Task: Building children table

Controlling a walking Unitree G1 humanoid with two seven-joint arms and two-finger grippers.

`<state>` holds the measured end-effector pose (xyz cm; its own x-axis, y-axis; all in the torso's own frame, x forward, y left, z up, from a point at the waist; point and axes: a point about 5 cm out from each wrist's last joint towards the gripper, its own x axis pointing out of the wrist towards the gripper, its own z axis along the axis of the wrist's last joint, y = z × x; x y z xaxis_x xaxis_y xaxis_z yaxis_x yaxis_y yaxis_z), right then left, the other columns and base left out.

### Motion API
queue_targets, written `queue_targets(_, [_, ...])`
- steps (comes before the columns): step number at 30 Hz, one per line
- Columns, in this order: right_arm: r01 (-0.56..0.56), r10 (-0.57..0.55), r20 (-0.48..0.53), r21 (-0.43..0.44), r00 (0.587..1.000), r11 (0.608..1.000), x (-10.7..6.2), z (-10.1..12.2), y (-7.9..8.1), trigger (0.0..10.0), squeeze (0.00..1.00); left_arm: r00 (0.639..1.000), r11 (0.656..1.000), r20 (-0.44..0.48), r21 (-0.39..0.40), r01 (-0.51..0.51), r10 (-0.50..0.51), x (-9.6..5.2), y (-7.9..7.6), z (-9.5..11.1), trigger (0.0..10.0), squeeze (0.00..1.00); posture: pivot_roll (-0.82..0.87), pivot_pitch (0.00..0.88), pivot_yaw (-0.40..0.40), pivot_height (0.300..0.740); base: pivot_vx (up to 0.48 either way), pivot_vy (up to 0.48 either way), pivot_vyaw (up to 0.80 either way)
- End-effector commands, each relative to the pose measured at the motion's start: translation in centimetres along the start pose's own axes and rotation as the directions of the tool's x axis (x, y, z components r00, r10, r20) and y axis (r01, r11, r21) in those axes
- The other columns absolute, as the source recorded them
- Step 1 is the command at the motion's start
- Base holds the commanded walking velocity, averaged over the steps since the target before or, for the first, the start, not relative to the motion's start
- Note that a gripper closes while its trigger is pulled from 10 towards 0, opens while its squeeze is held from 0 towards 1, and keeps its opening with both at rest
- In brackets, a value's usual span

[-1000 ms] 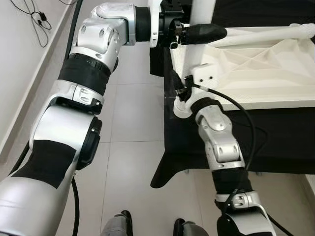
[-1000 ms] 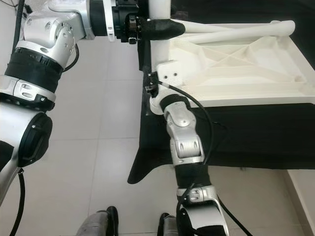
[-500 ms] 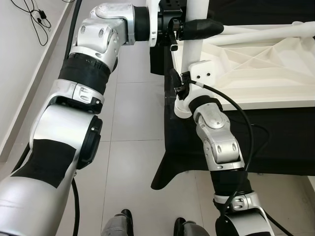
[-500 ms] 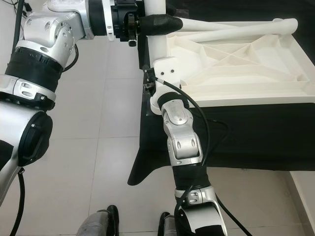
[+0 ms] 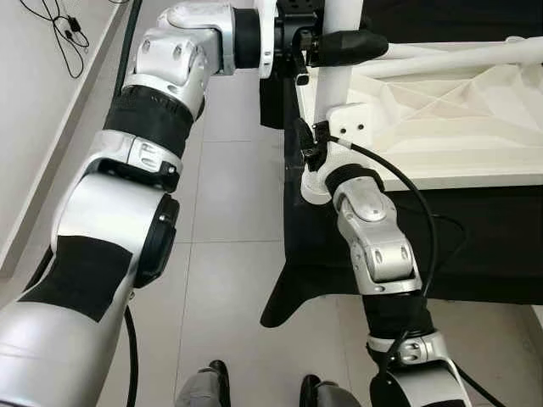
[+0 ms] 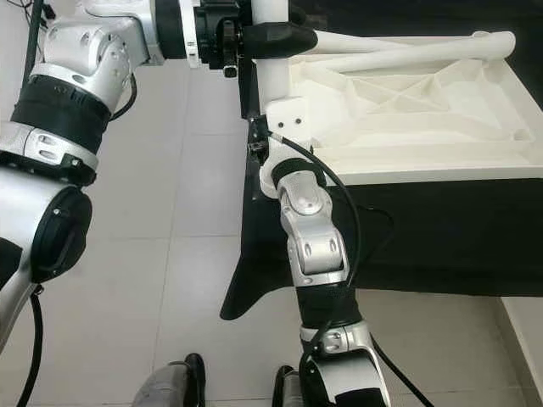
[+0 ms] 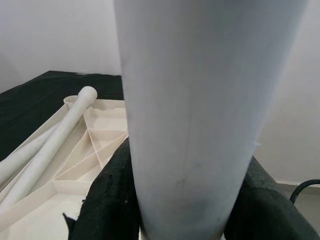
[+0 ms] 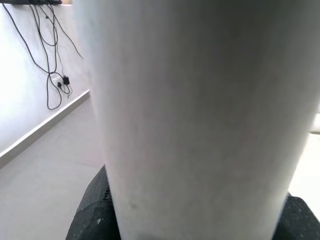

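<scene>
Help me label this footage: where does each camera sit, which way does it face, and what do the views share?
Left eye view: head, facing down; both arms, left gripper on the upright leg of the upturned tabletop.
Right eye view: same scene, plus a loose leg.
Left wrist view: along its fingers clamping the leg.
Right wrist view: fingers hugging the leg, facing wall cables.
Shared: the upright leg.

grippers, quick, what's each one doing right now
Left gripper: closed on the upright white table leg.
Right gripper: closed on the same leg, lower down.
</scene>
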<state>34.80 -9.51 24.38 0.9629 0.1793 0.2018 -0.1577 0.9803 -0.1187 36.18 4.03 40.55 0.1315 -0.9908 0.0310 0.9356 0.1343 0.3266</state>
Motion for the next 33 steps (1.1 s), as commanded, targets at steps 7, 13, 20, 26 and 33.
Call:
queue_targets(7, [-0.03, 0.046, -0.168, 0.093, 0.985, 0.995, -0.1, -3.9, -0.3, 10.0, 1.0, 0.996, 0.996, 0.0, 0.033, 0.086, -0.086, 1.4, -0.8, 0.5, 0.0, 0.0, 0.1, 0.267, 0.028, 0.74, 0.0, 0.0, 0.0])
queue_targets(13, [-0.198, 0.199, -0.032, 0.048, 0.979, 0.979, 2.2, -1.0, -1.2, 10.0, 0.04, 0.992, 0.991, -0.013, 0.039, 0.125, -0.125, 1.9, -1.2, 0.1, 0.0, 0.0, 0.1, 0.267, 0.035, 0.74, 0.0, 0.0, 0.0])
queue_targets(20, [-0.38, 0.378, 0.081, 0.014, 0.922, 0.925, 3.5, 1.6, -1.5, 10.0, 0.0, 0.99, 0.989, -0.015, 0.032, 0.143, -0.142, 2.1, -1.4, -0.2, 0.0, 0.0, 0.11, 0.272, 0.039, 0.74, 0.0, 0.0, 0.0])
queue_targets(26, [-0.591, 0.586, 0.137, -0.006, 0.799, 0.807, 4.4, 3.7, -2.0, 10.0, 0.0, 0.988, 0.987, -0.011, 0.025, 0.156, -0.156, 2.2, -1.4, -0.3, 0.0, 0.0, 0.1, 0.277, 0.038, 0.74, 0.0, 0.0, 0.0])
queue_targets(33, [-0.703, 0.699, 0.145, -0.035, 0.7, 0.711, 4.6, 4.1, -1.9, 6.0, 0.0, 0.987, 0.987, -0.005, 0.023, 0.159, -0.159, 2.2, -1.5, -0.3, 0.0, 0.0, 0.11, 0.282, 0.039, 0.74, 0.0, 0.0, 0.0])
